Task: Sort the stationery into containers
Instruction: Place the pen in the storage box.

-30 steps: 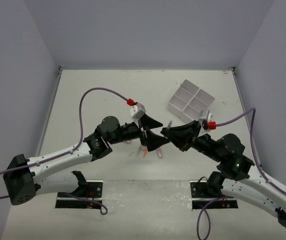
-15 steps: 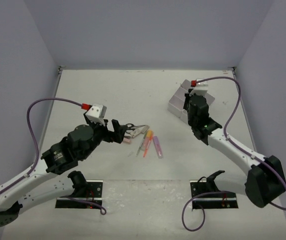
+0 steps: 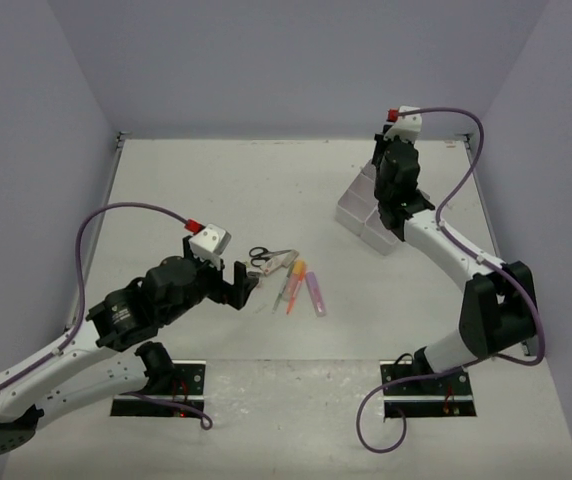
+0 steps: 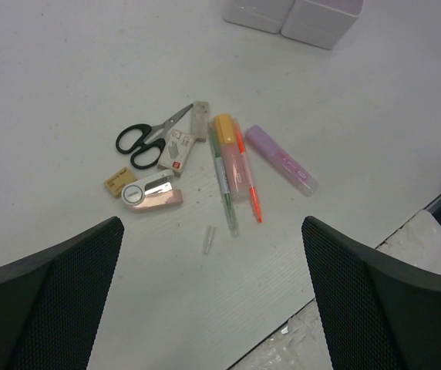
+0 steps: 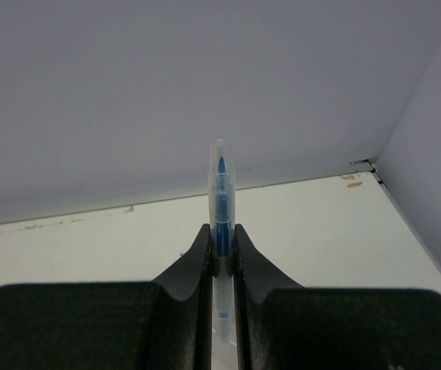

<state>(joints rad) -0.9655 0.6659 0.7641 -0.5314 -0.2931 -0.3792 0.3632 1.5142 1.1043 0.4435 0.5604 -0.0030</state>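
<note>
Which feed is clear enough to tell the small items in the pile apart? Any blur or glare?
Left wrist: sharp and evenly lit, scissors and purple marker distinct, soft shadows only, no glare; left fingers dark at the bottom corners. Top external: the pile is small and its items merge. Right wrist: the held pen is crisp against the wall, right fingers nearly black.
</note>
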